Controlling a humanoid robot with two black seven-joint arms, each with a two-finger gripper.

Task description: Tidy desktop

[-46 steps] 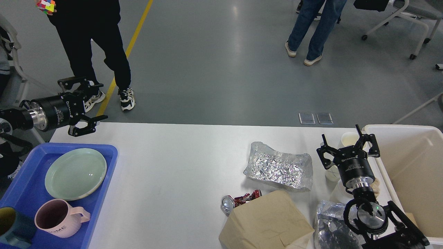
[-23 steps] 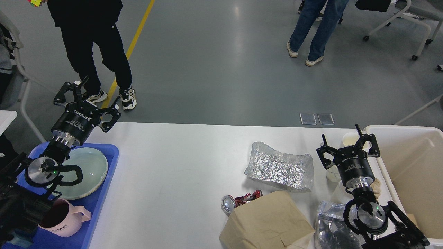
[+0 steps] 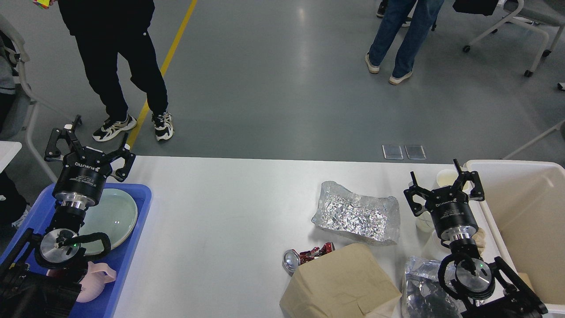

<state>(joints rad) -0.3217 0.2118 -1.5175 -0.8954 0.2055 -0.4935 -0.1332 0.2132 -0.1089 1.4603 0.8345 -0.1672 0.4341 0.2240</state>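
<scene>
Lower right of the desktop (image 3: 229, 212): one foil sheet (image 3: 355, 218), one brown paper bag (image 3: 340, 285), one crushed can (image 3: 302, 257). Both grippers, left (image 3: 88, 141) and right (image 3: 443, 182), spread, empty.

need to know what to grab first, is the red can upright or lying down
Lying down. The red can is crushed, on its side on the desktop, silver end facing left, partly under the brown paper bag.

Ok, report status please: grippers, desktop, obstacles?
Left gripper open, empty. Right gripper open, empty. White-grey matte desktop untidy: crumpled silver foil, brown paper bag, crushed red can.
</scene>
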